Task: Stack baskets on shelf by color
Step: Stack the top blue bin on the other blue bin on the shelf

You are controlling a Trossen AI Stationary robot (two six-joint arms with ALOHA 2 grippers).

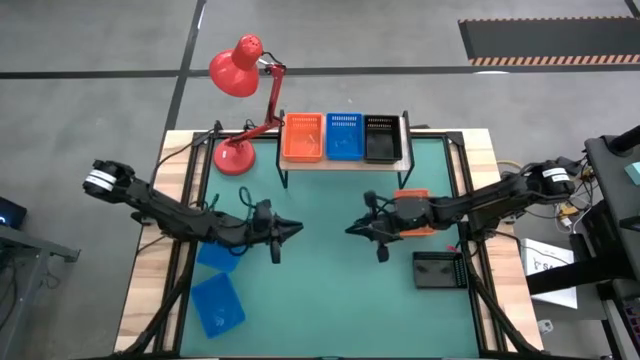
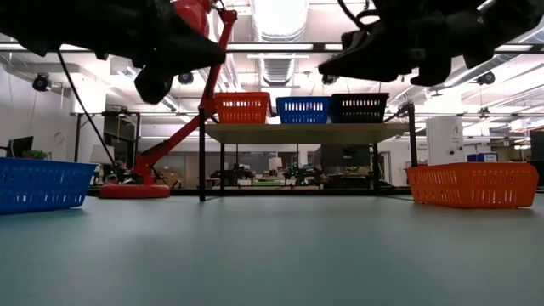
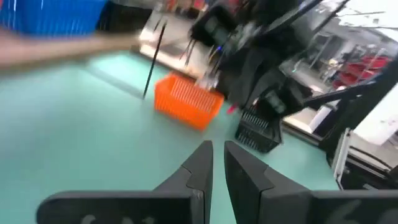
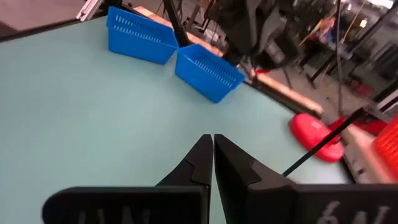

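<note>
**Light mesh baskets, best taken by a rim**

High view: the shelf [image 1: 345, 163] at the table's far edge carries one orange [image 1: 302, 137], one blue [image 1: 343, 136] and one black basket [image 1: 382, 138] side by side. Two blue baskets [image 1: 216, 303] lie near the left front corner, an orange one [image 1: 412, 212] sits under the right arm, and a black one [image 1: 438, 270] lies by the right edge. The left gripper [image 1: 290, 231] and right gripper [image 1: 356, 230] face each other over mid-table, both empty.

Low view: the shelf baskets stand level; the floor orange basket [image 2: 473, 184] rests flat on the table.

Left wrist view: its fingers [image 3: 200, 165] are nearly together, holding nothing.

Right wrist view: its fingers [image 4: 200, 163] are closed tip to tip, empty.

The baskets look like thin, stiff plastic, probably light and a bit slippery. A pinch across one wall at mid-length should lift one without tilting; the mesh may flex under hard squeezing.
</note>
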